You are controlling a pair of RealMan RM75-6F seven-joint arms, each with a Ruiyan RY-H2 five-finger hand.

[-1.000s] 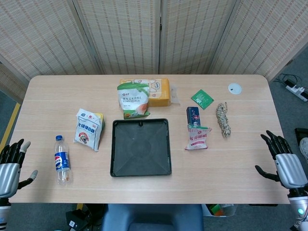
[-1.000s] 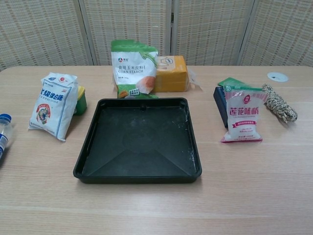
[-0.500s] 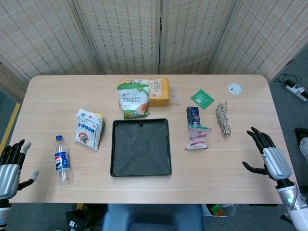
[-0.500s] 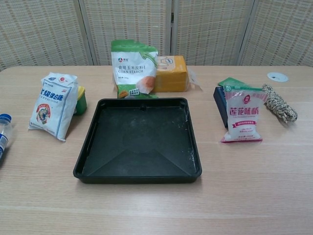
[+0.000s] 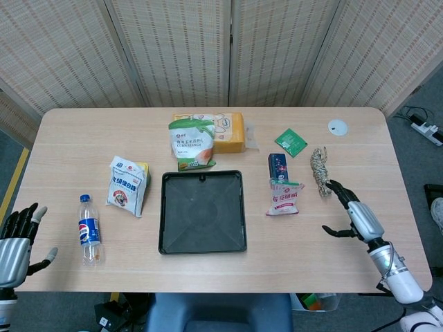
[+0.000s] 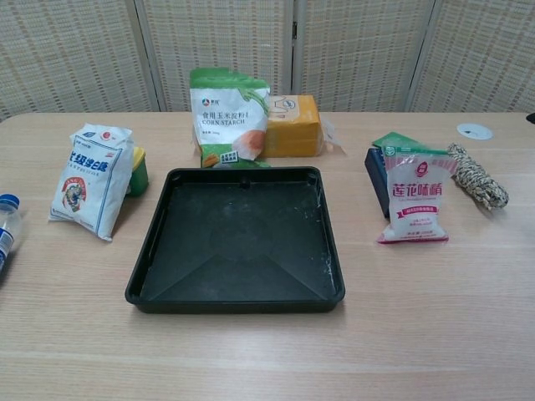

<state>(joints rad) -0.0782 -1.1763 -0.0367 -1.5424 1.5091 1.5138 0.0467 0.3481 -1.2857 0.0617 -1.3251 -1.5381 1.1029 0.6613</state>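
- Even, bright indoor light from above in both views, with no harsh glare.
- Shadows are short and soft, closely hugging the black tray [image 6: 236, 301] and the corn starch bag [image 6: 227, 117].
- Both views are sharp, without blur.

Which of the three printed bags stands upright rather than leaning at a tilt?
The green-and-white corn starch bag, standing behind the black tray. The other two lean at a tilt either side.
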